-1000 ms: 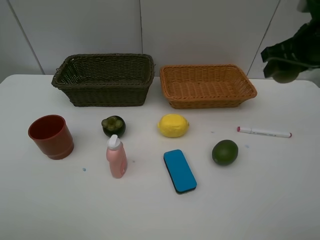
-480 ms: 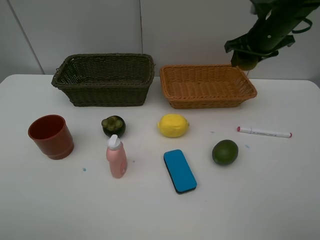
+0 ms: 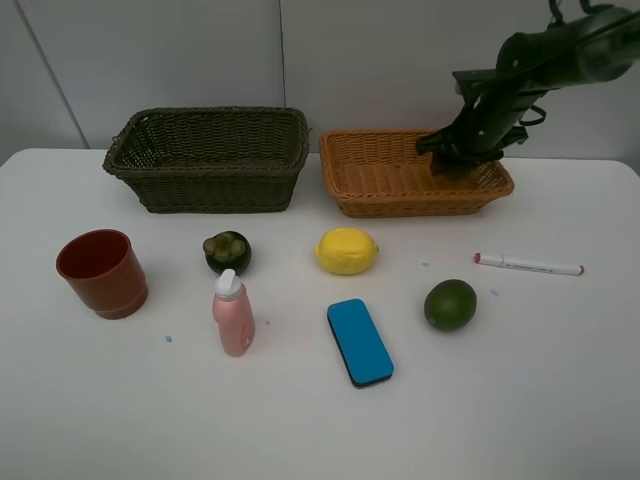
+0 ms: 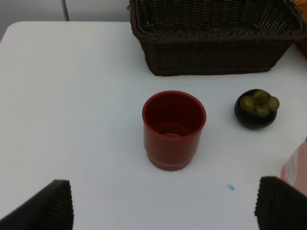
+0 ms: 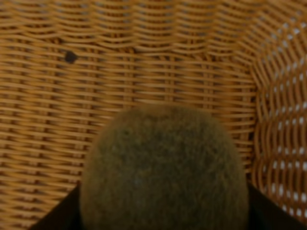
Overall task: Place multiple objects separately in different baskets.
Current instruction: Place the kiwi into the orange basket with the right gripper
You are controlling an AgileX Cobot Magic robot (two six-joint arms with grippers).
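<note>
Right gripper (image 3: pixel 462 158) clamped on brown kiwi (image 5: pixel 163 167), fruit seated between the jaws and filling the wrist view; both sit low inside the right end of the orange-tan basket (image 3: pixel 400 205), upper right of the high frame, contact with the weave not resolvable. Left gripper (image 4: pixel 165 208) spread wide over the white table (image 3: pixel 120 400), red cup (image 4: pixel 174 127) just ahead of it, dark basket (image 3: pixel 210 185) beyond the cup.

We had bright, even light, only soft shadows on the table (image 3: pixel 300 420). Close up, the kiwi (image 5: pixel 163 167) looked blurry.
</note>
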